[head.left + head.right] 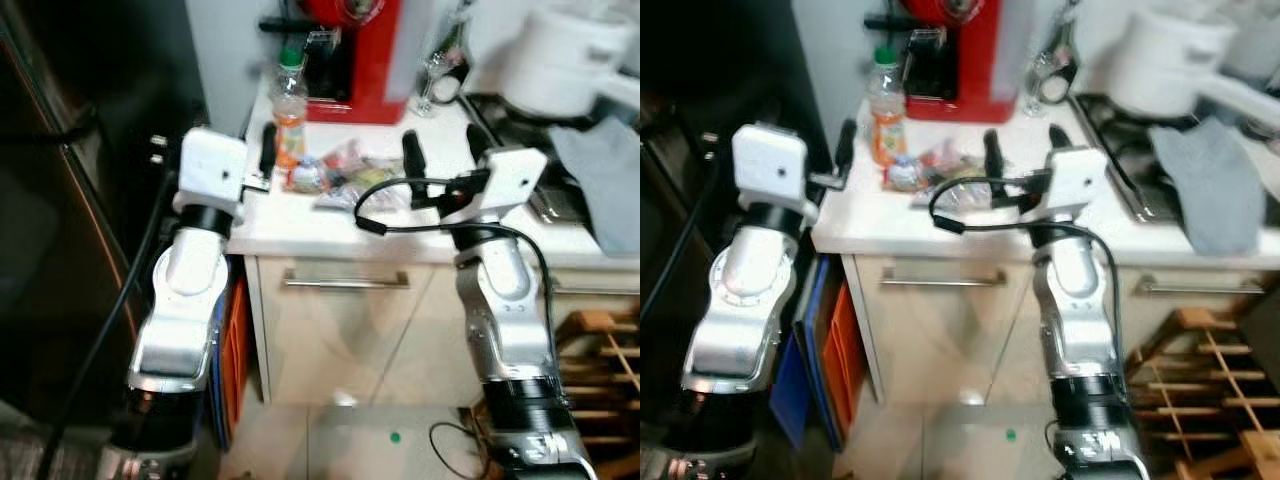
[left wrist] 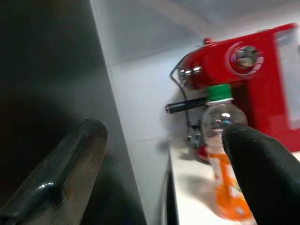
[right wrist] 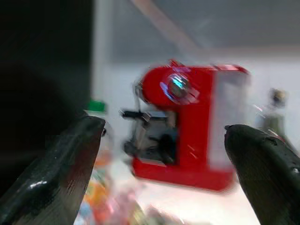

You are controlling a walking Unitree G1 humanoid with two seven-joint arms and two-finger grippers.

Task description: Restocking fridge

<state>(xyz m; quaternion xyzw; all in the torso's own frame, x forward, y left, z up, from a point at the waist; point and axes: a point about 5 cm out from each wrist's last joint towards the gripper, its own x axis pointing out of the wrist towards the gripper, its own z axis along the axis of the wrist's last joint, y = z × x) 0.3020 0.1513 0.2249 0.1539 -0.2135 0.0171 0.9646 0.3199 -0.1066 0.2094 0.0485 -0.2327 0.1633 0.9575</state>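
Note:
A clear bottle [image 1: 289, 105] with a green cap and an orange label stands on the white counter [image 1: 300, 225], beside the dark fridge [image 1: 70, 200]. A heap of small colourful packets [image 1: 335, 175] lies just right of the bottle. My left gripper [image 2: 164, 136] is open at the counter's left corner. One black finger [image 1: 267, 150] of it stands next to the bottle without touching it. My right gripper [image 1: 441, 140] is open above the counter, right of the packets, and holds nothing. It faces the red coffee machine [image 3: 187, 126].
The red coffee machine [image 1: 355, 60] stands behind the bottle, with a glass [image 1: 432, 75] to its right. A white pot [image 1: 560, 60] and a grey cloth [image 1: 600, 170] sit on the stove. Below are a drawer handle [image 1: 345, 282] and a wooden rack [image 1: 600, 350].

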